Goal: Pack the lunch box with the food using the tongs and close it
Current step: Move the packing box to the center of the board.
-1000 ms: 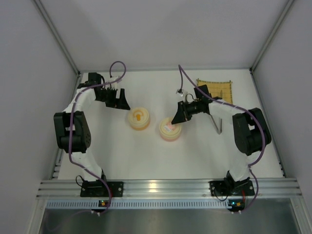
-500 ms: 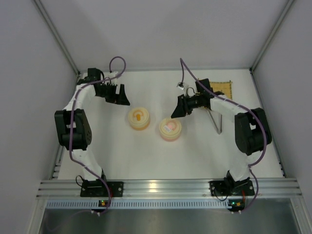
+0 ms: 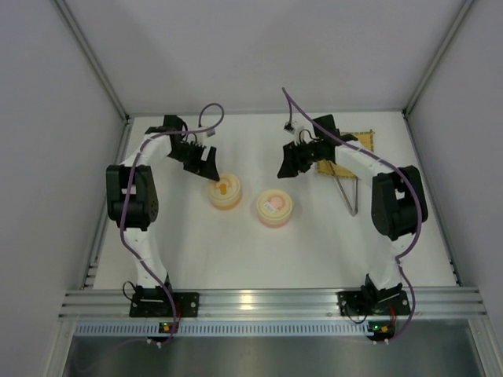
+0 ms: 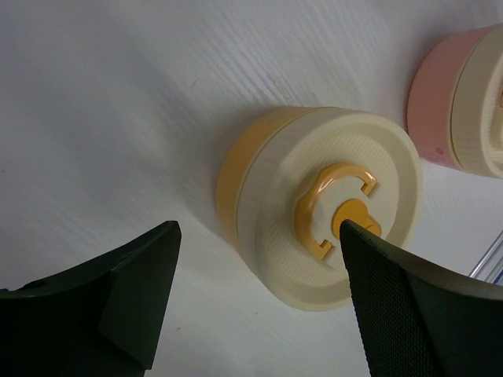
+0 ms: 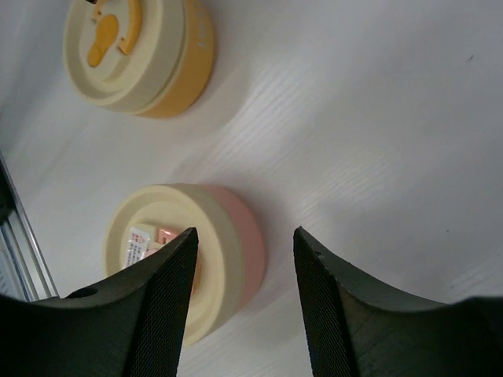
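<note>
Lunch box [image 3: 274,206] capped in both tubs; tongs idle, both arms empty-handed.

Near to far, overhead view: pink tub [image 5: 228,251] just right of centre. Yellow tub [image 3: 223,191] just beside it, up and left. Each sits under a cream lid. Tongs [image 3: 354,206] lie flat on the worktop [image 3: 236,259] at right of centre, untouched. Bamboo mat [image 3: 363,141] at upper right, partly hidden by the right arm. Nothing edible lies loose in view. Judgement: packing looks done and the closing step is at or near its end. The next move calls only for checking that the lids sit flush, else pressing down squarely. Left fingers [image 4: 134,298] wide apart, framing the yellow lid's orange handle, holding nothing; contact cannot be told. Right fingers [image 5: 149,314] partly apart, hanging beyond the pink tub, empty.
</note>
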Robot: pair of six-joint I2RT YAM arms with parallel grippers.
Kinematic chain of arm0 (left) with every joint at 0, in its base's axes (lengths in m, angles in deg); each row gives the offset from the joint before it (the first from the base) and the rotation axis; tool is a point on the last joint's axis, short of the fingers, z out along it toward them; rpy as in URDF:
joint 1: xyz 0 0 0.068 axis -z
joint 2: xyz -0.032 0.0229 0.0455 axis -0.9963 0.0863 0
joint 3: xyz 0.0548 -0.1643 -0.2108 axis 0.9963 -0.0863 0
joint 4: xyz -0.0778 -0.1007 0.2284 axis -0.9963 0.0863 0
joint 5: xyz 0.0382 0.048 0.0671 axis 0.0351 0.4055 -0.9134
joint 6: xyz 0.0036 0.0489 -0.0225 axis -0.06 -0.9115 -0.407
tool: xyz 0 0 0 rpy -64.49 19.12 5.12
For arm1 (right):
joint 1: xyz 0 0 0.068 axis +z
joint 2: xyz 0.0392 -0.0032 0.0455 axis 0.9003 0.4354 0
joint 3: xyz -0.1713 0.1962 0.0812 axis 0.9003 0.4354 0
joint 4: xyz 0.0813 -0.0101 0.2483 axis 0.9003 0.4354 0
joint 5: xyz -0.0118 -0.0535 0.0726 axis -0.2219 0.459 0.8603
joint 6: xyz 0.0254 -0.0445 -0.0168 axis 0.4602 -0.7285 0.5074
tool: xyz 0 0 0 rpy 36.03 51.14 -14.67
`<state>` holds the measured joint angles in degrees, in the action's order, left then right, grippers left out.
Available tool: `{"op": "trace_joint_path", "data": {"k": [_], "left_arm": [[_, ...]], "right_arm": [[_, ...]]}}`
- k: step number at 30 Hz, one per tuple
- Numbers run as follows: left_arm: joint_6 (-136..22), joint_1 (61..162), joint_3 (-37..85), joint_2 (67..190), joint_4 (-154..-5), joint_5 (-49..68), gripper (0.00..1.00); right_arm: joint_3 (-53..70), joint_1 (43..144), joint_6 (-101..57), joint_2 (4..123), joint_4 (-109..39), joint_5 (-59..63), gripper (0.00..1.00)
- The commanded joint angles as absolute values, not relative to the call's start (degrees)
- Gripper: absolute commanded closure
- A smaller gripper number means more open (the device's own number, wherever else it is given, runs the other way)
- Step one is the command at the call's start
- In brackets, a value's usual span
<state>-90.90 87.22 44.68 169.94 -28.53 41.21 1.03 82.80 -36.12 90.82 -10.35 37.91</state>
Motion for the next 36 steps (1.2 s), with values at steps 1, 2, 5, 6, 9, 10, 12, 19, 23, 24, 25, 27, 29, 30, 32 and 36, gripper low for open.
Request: {"op": "trace_joint_path", "data": {"k": [1, 2, 5, 6, 9, 10, 12, 19, 23, 24, 25, 27, 29, 30, 32, 36], "left_arm": [[-94.6, 90.0, 47.3, 171.6, -26.6, 40.6, 0.13], [-94.8, 90.4, 47.3, 172.1, -26.5, 40.4, 0.14], [-95.2, 91.2, 47.6, 173.5, -26.5, 40.3, 0.16], [-95.2, 91.2, 47.6, 173.8, -26.7, 40.4, 0.16], [-95.0, 91.2, 47.6, 175.0, -26.9, 41.0, 0.18], [-95.2, 91.4, 47.5, 175.1, -26.7, 41.1, 0.18], [-95.9, 91.4, 47.2, 175.5, -26.4, 41.6, 0.20], [-98.4, 91.4, 44.6, 174.3, -25.1, 43.0, 0.21], [-98.8, 91.4, 42.9, 173.6, -25.4, 43.2, 0.21], [-98.7, 91.4, 42.7, 173.6, -25.3, 43.2, 0.21], [-98.8, 91.4, 42.1, 173.4, -25.4, 43.3, 0.21], [-99.0, 91.4, 41.4, 173.1, -25.6, 43.6, 0.21], [-99.3, 91.5, 40.6, 172.9, -25.6, 43.8, 0.21], [-99.4, 91.5, 40.3, 172.9, -25.6, 43.7, 0.22], [-99.8, 91.7, 39.6, 172.6, -25.6, 43.5, 0.22], [-100.0, 92.1, 38.3, 172.1, -26.2, 43.2, 0.23]], "right_arm": [[-1.7, 82.1, -39.1, 93.2, -5.5, 35.2, 0.48], [-1.7, 82.2, -39.5, 93.4, -4.8, 35.5, 0.48], [-1.1, 82.1, -40.3, 94.4, -3.9, 36.8, 0.48], [-0.8, 82.2, -40.4, 94.7, -3.4, 37.1, 0.48], [0.4, 82.2, -40.6, 94.7, -3.9, 38.4, 0.45], [0.8, 82.2, -40.7, 94.9, -3.7, 38.7, 0.41], [0.9, 82.3, -40.9, 95.4, -3.3, 39.9, 0.38], [3.6, 82.5, -42.5, 94.6, -2.3, 43.6, 0.14], [5.2, 82.8, -43.9, 93.5, -1.5, 45.0, 0.01], [5.6, 82.9, -43.9, 93.3, -1.5, 44.6, 0.01], [6.1, 83.0, -44.0, 93.0, -1.6, 44.3, 0.01], [6.7, 83.1, -44.2, 92.7, -2.0, 43.6, 0.00], [7.3, 83.6, -44.0, 92.7, -2.1, 42.4, 0.00], [7.4, 83.8, -44.0, 92.7, -2.3, 42.1, 0.01], [8.1, 84.6, -43.9, 92.7, -2.5, 41.2, 0.01], [8.8, 85.9, -43.3, 92.7, -3.1, 40.3, 0.01]]}}
